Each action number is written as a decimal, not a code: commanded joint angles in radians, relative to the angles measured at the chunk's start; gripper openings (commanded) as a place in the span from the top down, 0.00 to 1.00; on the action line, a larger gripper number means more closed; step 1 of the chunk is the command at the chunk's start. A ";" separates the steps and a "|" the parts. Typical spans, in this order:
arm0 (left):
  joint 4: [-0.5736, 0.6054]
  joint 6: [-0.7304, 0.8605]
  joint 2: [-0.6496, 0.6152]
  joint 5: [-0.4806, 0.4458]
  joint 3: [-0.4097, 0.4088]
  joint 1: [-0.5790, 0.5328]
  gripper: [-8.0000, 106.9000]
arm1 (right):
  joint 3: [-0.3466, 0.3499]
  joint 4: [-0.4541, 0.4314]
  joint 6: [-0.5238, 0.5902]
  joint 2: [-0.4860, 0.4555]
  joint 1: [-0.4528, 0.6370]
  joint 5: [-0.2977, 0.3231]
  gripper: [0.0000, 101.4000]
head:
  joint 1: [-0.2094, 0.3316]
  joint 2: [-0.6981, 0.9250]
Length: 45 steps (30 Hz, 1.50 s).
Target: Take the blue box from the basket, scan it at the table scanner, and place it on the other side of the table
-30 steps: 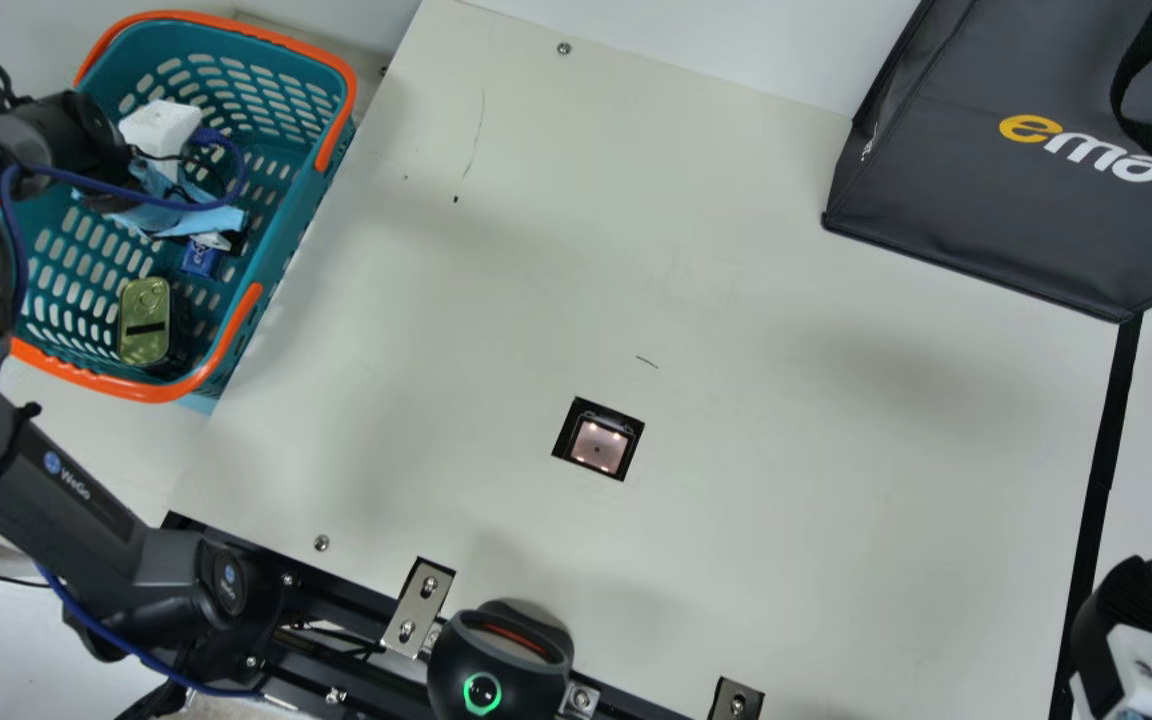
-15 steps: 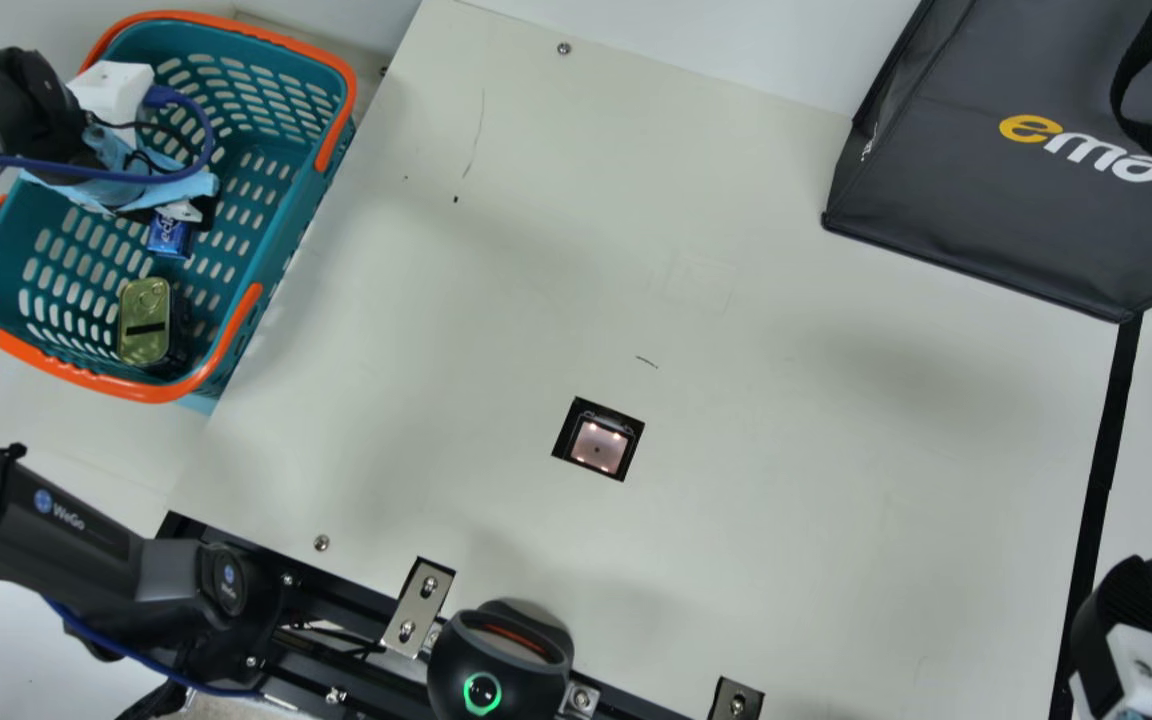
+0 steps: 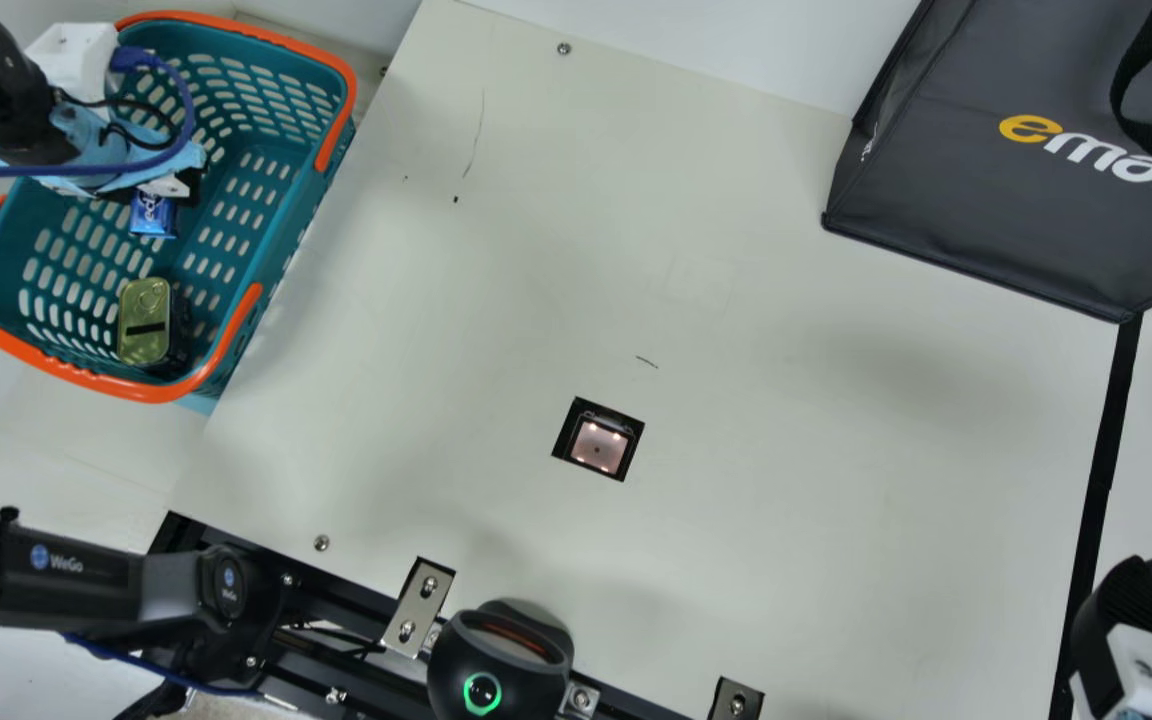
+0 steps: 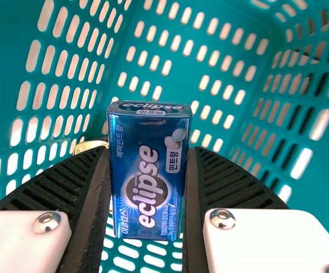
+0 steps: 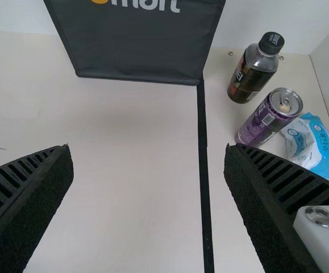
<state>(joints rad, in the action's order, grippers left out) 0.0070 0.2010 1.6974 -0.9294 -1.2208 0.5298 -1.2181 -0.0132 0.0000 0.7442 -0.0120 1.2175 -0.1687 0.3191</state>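
Left pincer (image 4: 148,151), gripping the blue box (image 4: 147,176), has risen. Table scanner (image 3: 599,445) lies rightward (and nearer the robot).

I have my left arm (image 3: 66,585) bent along the left edge, my left gripper (image 3: 168,186) at upper left, clamped; my right gripper (image 3: 1131,600) sits lower right, fingers spread.
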 commanded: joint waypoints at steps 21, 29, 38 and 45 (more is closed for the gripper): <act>0.062 -0.076 -0.258 -0.155 0.020 -0.216 1.00 | 0.000 0.000 0.000 0.000 0.000 0.000 0.06 | 0.030 0.002; 0.057 -0.167 -0.313 -0.175 0.060 -0.383 1.00 | 0.000 0.000 0.000 0.000 0.000 0.000 0.06 | 0.030 0.002; 0.033 -0.315 -0.338 -0.180 0.087 -0.597 1.00 | 0.000 0.000 0.000 0.000 0.000 0.000 0.06 | 0.030 0.002; 0.011 -0.437 -0.333 -0.181 0.091 -0.758 1.00 | 0.000 0.000 0.000 0.000 0.000 0.000 0.06 | 0.030 0.002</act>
<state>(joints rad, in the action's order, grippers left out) 0.0201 -0.2054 1.3623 -1.1098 -1.1313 -0.1770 -1.2181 -0.0132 0.0000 0.7442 -0.0120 1.2180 -0.1687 0.3175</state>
